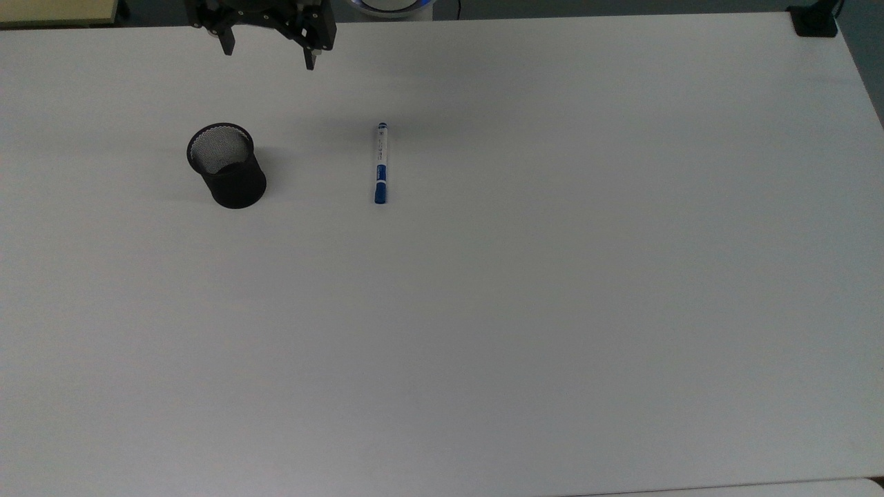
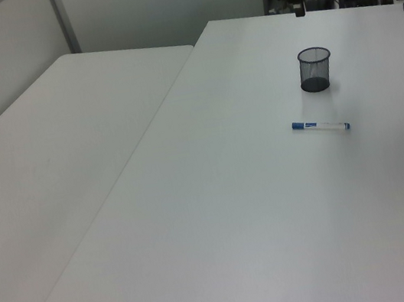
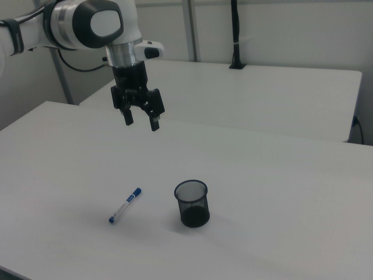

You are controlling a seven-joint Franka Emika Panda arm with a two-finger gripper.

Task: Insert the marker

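In the top view, the black two-finger tool (image 1: 268, 59) hangs at the upper left, above the far edge of the wide white surface (image 1: 552, 310), with its two fingers spread wide and nothing between them. Below it in the top view, and a little to the left, stands the black cylindrical wire-mesh cup (image 1: 227, 166), upright on the surface with its open mouth showing. To the top view's right of the cup, well apart from it, lies the slim white-barrelled marker with a blue cap and blue tail end (image 1: 380, 163), flat on the surface, running straight up and down the top view, its longer blue end nearer the bottom.

In the right view the order is reversed: the marker (image 3: 125, 205) lies at the left, slanted, and the cup (image 3: 192, 203) stands to its right, while the tool (image 3: 140, 121) hovers high above the surface behind both, on a white arm (image 3: 87, 26). In the left view the marker (image 2: 320, 126) lies in front of the cup (image 2: 315, 69).
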